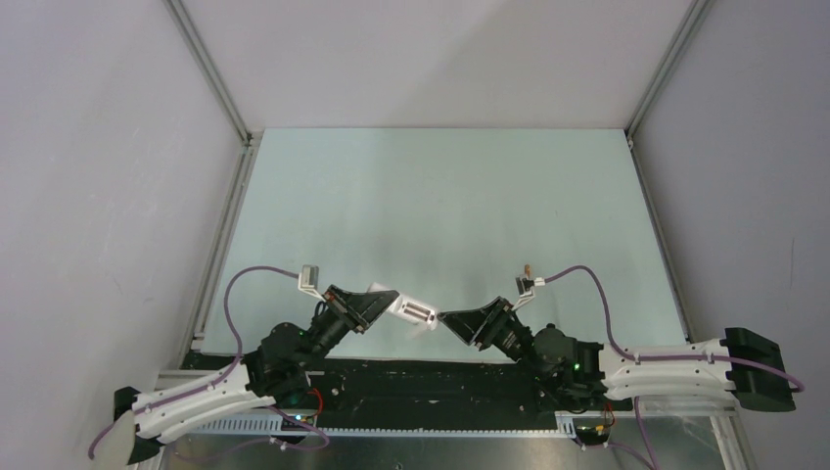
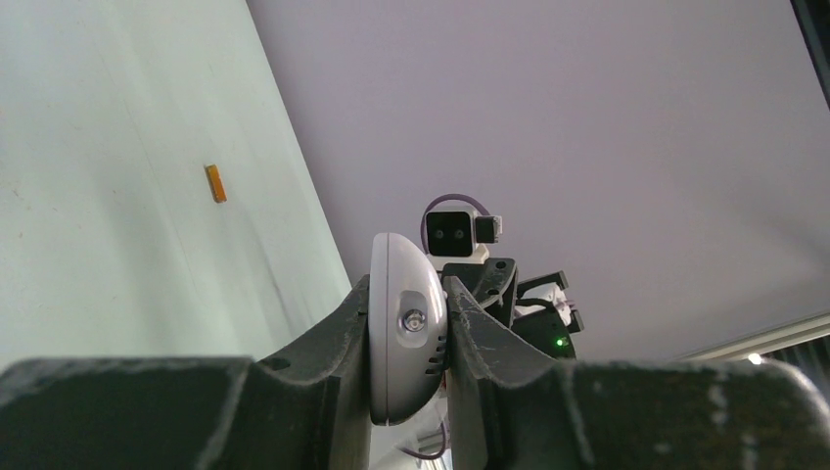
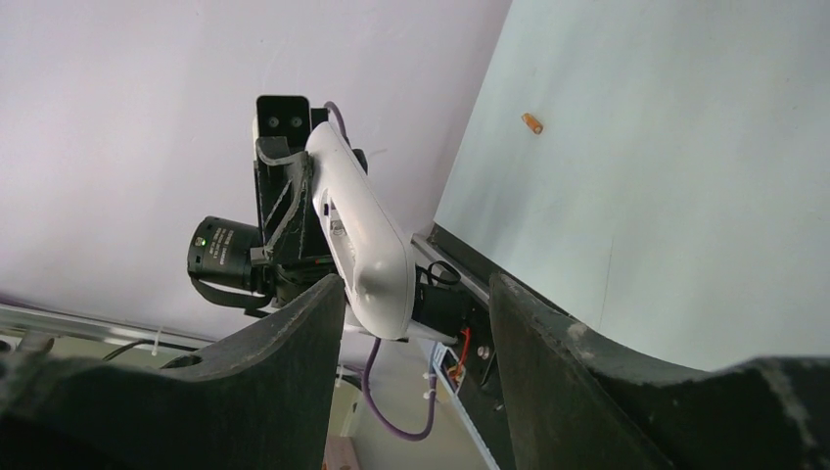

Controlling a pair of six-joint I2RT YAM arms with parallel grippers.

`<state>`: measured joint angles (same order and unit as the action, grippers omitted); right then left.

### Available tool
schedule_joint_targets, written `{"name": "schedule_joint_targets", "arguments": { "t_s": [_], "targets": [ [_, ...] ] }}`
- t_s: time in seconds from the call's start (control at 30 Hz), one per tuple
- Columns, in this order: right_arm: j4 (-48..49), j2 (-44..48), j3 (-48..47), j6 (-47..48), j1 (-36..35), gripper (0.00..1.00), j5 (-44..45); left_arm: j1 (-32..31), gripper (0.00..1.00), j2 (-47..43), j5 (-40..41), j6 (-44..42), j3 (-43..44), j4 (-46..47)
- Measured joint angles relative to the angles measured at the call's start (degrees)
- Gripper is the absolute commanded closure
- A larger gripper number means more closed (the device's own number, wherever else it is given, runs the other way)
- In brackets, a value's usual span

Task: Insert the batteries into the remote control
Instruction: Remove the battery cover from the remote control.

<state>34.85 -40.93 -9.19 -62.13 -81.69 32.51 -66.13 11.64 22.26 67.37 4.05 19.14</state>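
My left gripper (image 1: 393, 305) is shut on the white remote control (image 1: 415, 311), which it holds off the table between the two arms. In the left wrist view the remote control (image 2: 406, 333) stands edge-on, pinched between both dark fingers (image 2: 333, 333). My right gripper (image 3: 416, 294) is open, and the free end of the remote control (image 3: 364, 230) sits just beyond its fingertips, nearer one finger (image 3: 294, 343). From above, the right gripper (image 1: 448, 319) almost meets the remote's tip. One small orange battery (image 1: 528, 266) lies on the table; both wrist views show the battery (image 2: 215, 183) (image 3: 531, 123).
Pale green table (image 1: 440, 206) enclosed by grey walls with aluminium rails at the left (image 1: 227, 230) and right (image 1: 656, 230) edges. A black base strip (image 1: 431, 377) runs along the near edge between the arms. Purple cables loop beside each wrist.
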Motion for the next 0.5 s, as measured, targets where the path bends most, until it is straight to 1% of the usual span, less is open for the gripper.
{"name": "schedule_joint_targets", "arguments": {
  "t_s": [0.37, 0.5],
  "targets": [
    [-0.63, 0.81, 0.07, 0.0, -0.22, 0.39, 0.24, 0.17, 1.0, 1.38, 0.07, 1.64, -0.63, 0.0],
    [-3.15, 3.78, 0.44, 0.04, -0.37, 0.39, 1.01, 1.05, 1.0, 1.57, 0.04, 1.7, -0.68, -0.28]
  ]
}}
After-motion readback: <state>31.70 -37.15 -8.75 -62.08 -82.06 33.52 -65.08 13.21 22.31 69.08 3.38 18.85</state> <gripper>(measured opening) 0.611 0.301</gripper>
